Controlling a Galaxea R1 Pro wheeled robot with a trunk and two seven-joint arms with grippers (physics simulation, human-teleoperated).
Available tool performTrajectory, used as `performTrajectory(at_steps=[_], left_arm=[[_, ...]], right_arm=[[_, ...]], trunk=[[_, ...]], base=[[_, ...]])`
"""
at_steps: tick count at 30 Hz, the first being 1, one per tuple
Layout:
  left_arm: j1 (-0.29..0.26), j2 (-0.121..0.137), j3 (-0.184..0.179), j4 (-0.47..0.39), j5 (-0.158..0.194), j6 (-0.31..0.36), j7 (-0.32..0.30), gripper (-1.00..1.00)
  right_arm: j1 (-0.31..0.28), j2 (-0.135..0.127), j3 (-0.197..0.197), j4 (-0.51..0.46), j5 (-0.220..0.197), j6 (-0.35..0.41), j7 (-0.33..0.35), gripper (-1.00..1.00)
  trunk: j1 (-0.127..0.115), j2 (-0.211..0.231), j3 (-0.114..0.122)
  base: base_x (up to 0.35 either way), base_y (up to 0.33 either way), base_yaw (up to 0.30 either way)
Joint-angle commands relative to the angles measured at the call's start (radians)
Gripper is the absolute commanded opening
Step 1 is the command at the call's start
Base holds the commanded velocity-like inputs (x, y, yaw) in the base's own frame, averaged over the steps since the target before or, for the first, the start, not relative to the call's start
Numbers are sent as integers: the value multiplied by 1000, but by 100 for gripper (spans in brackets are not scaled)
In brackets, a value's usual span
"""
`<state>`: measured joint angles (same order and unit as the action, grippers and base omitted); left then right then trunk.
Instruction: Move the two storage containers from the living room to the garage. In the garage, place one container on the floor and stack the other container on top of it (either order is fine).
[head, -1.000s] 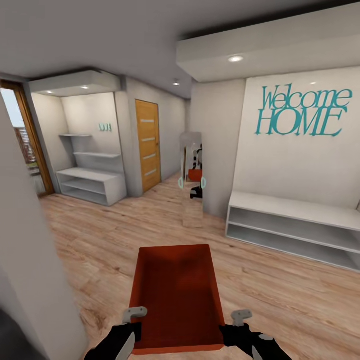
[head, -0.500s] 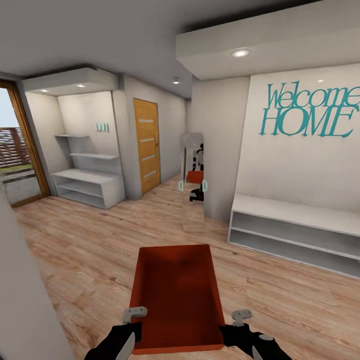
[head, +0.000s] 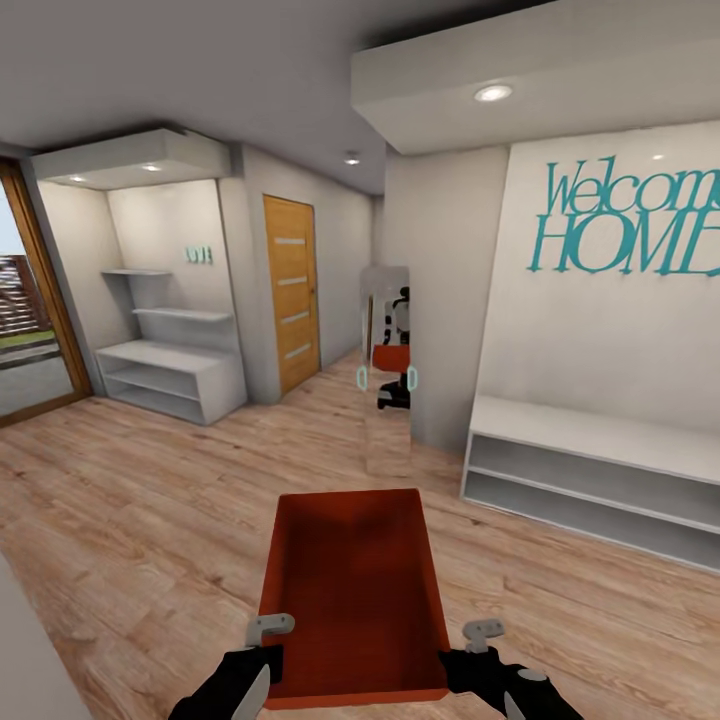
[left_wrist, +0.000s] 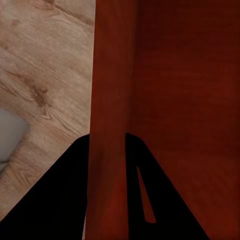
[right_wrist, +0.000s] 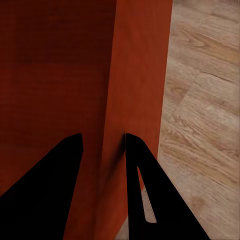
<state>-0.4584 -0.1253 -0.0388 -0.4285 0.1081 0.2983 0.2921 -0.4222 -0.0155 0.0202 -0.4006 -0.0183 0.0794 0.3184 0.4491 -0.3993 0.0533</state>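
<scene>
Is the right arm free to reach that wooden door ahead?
Probably not: the right gripper is clamped on the bin wall, as is the left gripper, and the door stands far across the room.

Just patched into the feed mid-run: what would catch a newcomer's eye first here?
The orange-red storage container, open and empty, held low at centre over the wood plank floor, with the left gripper and right gripper each clamped on a side wall. Next, the teal "Welcome HOME" lettering on the right wall above a white bench shelf, and a narrow mirror ahead.
</scene>
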Motion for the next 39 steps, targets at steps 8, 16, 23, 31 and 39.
performTrajectory(at_steps=[8, 16, 23, 31, 39], left_arm=[[0, 50, 25, -44, 18, 1, -10, -100], [0, 50, 25, -44, 18, 1, -10, -100], [0, 50, 25, -44, 18, 1, -10, -100], [0, 50, 25, -44, 18, 1, -10, -100], [0, 50, 25, -44, 18, 1, -10, -100]], right_arm=[[0, -2, -5, 0, -4, 8, 21, -100], [0, -2, -5, 0, -4, 8, 21, -100], [0, -2, -5, 0, -5, 8, 21, -100], [0, -2, -5, 0, -5, 8, 21, -100], [0, -1, -5, 0, -5, 8, 21, -100]], trunk=[[1, -1, -1], [1, -1, -1], [1, -1, -1], [1, -1, -1], [1, -1, -1]], base=[[332, 0, 0], [332, 1, 0], [332, 74, 0], [329, 137, 0], [325, 154, 0]])
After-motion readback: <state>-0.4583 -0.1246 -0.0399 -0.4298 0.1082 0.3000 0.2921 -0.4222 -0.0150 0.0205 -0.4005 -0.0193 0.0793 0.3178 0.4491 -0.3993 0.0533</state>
